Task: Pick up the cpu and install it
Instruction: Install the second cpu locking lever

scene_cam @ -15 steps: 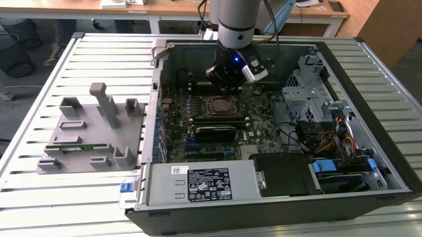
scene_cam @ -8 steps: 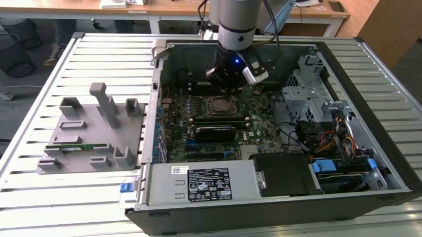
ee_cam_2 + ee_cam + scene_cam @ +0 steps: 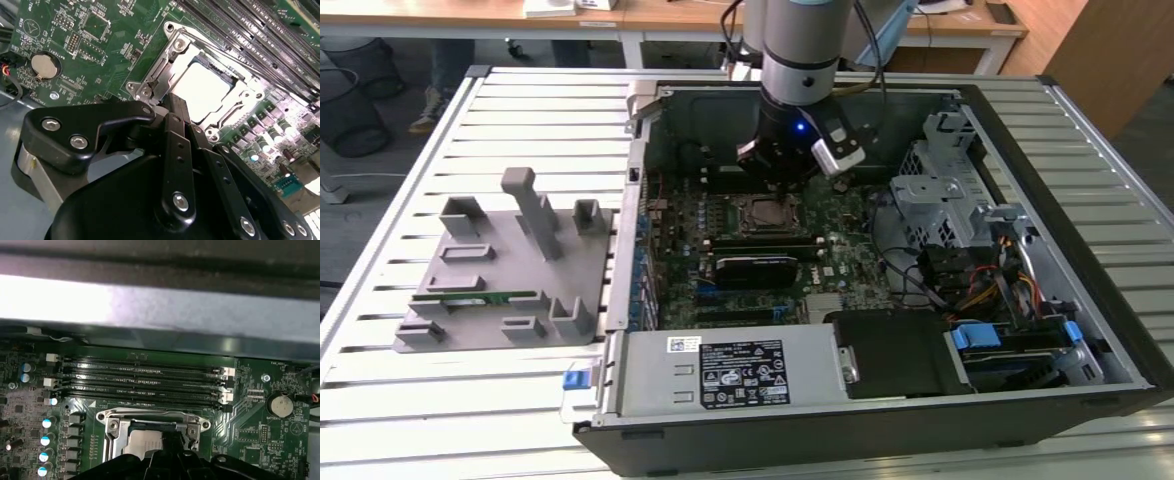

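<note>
The cpu [image 3: 206, 89], a flat square chip with a shiny silver top, lies inside the metal frame of the motherboard socket [image 3: 172, 47]. It also shows in the first wrist view as a pale square [image 3: 142, 444]. My gripper [image 3: 172, 102] hangs straight down over the socket's edge, its black fingers drawn together with nothing between them. Its tips sit at the rim of the frame, right beside the cpu. In the exterior view the gripper [image 3: 783, 185] is low inside the open computer case, just above the socket [image 3: 767, 213].
Long memory slots [image 3: 145, 377] run beside the socket and a coin battery [image 3: 280, 405] lies near it. A black block [image 3: 754, 265], the power supply [image 3: 720, 375] and a drive cage [image 3: 934, 190] crowd the case. On the exterior view's left, a grey holder [image 3: 520, 200] carries a green memory stick [image 3: 474, 297].
</note>
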### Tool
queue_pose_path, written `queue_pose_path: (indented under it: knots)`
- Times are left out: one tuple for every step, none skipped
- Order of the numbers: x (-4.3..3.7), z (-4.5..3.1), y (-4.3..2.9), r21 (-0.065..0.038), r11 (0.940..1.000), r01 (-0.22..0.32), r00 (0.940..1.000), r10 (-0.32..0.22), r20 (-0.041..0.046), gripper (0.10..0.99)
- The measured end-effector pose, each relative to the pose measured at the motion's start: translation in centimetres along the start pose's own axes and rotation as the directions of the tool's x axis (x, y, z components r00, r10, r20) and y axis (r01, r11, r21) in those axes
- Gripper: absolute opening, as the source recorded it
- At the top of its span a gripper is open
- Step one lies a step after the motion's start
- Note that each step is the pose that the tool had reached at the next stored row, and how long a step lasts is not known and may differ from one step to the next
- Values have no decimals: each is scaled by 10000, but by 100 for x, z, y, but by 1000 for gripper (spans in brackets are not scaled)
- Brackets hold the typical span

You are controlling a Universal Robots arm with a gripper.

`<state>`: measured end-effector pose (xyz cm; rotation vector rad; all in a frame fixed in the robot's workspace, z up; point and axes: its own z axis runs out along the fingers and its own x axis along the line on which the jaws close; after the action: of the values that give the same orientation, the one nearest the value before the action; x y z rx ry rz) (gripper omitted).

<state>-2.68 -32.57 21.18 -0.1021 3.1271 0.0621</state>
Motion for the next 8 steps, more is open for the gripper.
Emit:
queue_pose_path:
  knots:
    - [0,-25,1,0,10000,0,10000,0,0,106]
    - [-1,-59,2,-2,10000,1,10000,-1,1,106]
    - [-2,-99,4,-1,10000,1,10000,-1,1,106]
    - [-3,-143,6,-2,10000,1,10000,-1,2,106]
    - [-3,-188,8,-2,10000,1,10000,-1,0,106]
    - [-3,-229,9,-2,10000,1,10000,-1,0,106]
    - [-4,-264,10,-1,10000,1,10000,-1,0,106]
    - [-6,-357,13,-3,10000,2,10000,-2,-5,106]
